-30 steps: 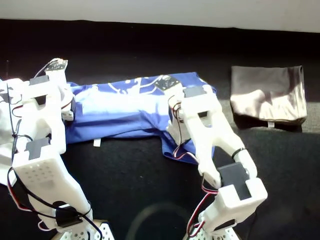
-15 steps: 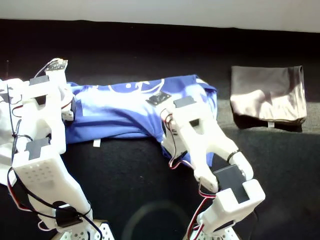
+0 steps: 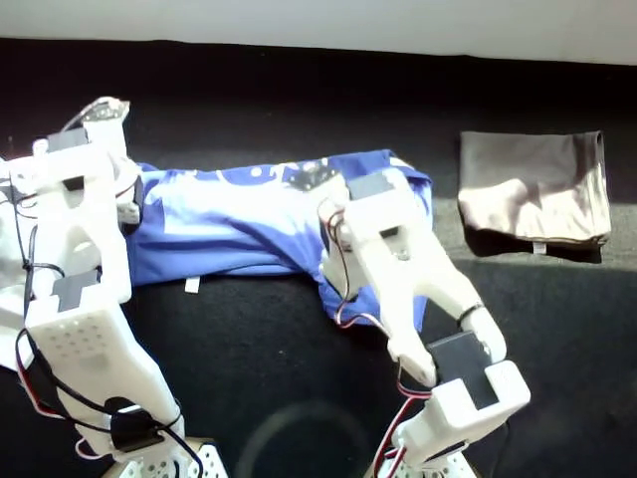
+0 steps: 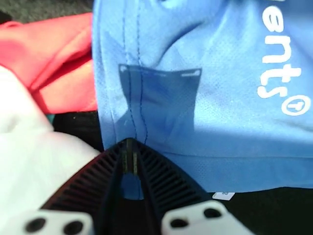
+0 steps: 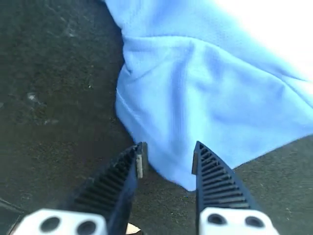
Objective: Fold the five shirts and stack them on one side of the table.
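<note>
A blue shirt (image 3: 239, 219) with white print lies stretched across the middle of the dark table (image 3: 259, 339). At its left edge, my left gripper (image 4: 130, 159) is shut, empty, just above the stitched hem of the blue shirt (image 4: 205, 88); from above the left gripper (image 3: 131, 211) sits at that same edge. My right gripper (image 5: 168, 159) stands open just above a loose corner of the blue shirt (image 5: 210, 93), with cloth under the gap and nothing pinched. The right arm (image 3: 388, 229) covers the shirt's right part. A grey-brown shirt (image 3: 532, 189) lies folded at the right.
Red cloth (image 4: 63, 63) and white cloth (image 4: 29, 161) lie bunched beside the blue shirt's left end; the white cloth (image 3: 10, 299) also shows at the table's left edge. Bare dark table runs along the front and back.
The right arm drew back a little towards the front, but stayed over the shirt. In the last half second the left arm's wrist rose a little, still holding nothing.
</note>
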Controlling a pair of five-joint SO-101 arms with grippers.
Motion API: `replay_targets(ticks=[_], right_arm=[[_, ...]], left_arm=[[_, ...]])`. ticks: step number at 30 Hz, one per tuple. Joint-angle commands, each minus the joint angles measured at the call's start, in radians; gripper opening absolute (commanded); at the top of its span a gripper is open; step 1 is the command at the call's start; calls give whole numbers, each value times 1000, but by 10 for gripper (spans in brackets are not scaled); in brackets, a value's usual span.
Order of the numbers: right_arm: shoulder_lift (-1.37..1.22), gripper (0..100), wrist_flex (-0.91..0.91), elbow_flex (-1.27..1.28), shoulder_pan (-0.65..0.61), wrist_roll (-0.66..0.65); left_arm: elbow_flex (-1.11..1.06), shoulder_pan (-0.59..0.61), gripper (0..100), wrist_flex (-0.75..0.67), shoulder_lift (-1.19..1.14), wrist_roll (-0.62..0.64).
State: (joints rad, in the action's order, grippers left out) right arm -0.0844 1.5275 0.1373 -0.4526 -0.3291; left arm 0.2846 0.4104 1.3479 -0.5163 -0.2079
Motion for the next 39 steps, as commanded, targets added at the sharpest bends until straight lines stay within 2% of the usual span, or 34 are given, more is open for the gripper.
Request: replay_targets(ticks=[1, 5, 8, 13, 20, 25, 29, 35, 39], right_arm=[[116, 159, 131, -255, -2, -9], [171, 134, 94, -412, 93, -3], [160, 0, -82, -367, 199, -2], [18, 5, -346, -275, 295, -2], [-288, 6, -627, -300, 289, -2], [-464, 6, -627, -386, 297, -2], [-604, 6, -630, -458, 369, -2], [-753, 6, -619, -651, 479, -2], [-805, 6, -541, -771, 522, -2]], left_arm=[[174, -15, 11, 106, 15, 2], [277, -18, 8, 123, 7, 2], [272, -56, 8, 75, 4, 2], [288, -125, 8, 63, -116, 2], [337, -107, 8, -6, -325, 98], [423, -97, 8, -6, -398, 114], [504, -104, 8, -6, -438, 115], [631, -206, 8, 44, -507, 110], [763, -223, 8, 49, -565, 110]])
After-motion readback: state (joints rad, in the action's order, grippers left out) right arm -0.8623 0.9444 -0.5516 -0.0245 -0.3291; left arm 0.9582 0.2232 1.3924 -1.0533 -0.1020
